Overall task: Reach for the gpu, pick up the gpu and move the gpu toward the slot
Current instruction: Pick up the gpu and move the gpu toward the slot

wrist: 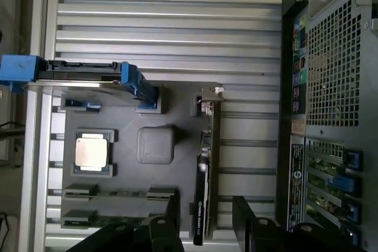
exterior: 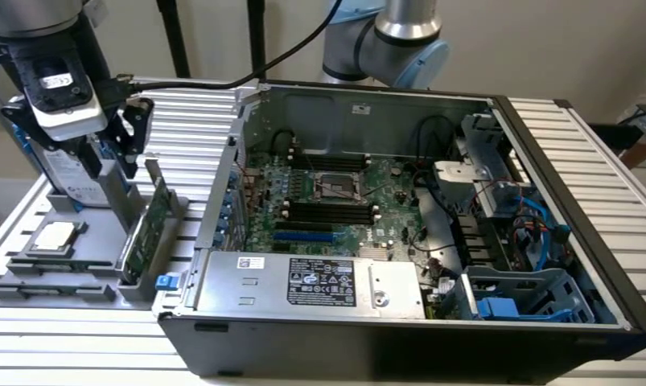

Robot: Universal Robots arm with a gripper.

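Now the gripper hangs over the grey tray at the exterior view's left, w/ its two black fingers spread wide and nothing held between them. We mark the gpu as the thin green card standing upright on its long edge in a groove along the tray's side nearest the computer case, just below the gripper.

In the wrist view we see the card edge-on. Its silver bracket is at the end away from the fingers. Its other end lies between the two fingers, approx. centred, w/ a gap on either side.

Other tray items: a hard drive w/ blue rails, upright behind the gripper, and a square silver chip lying flat.

The case lies open on the slatted table, w/ the motherboard exposed and the power supply along its near wall.
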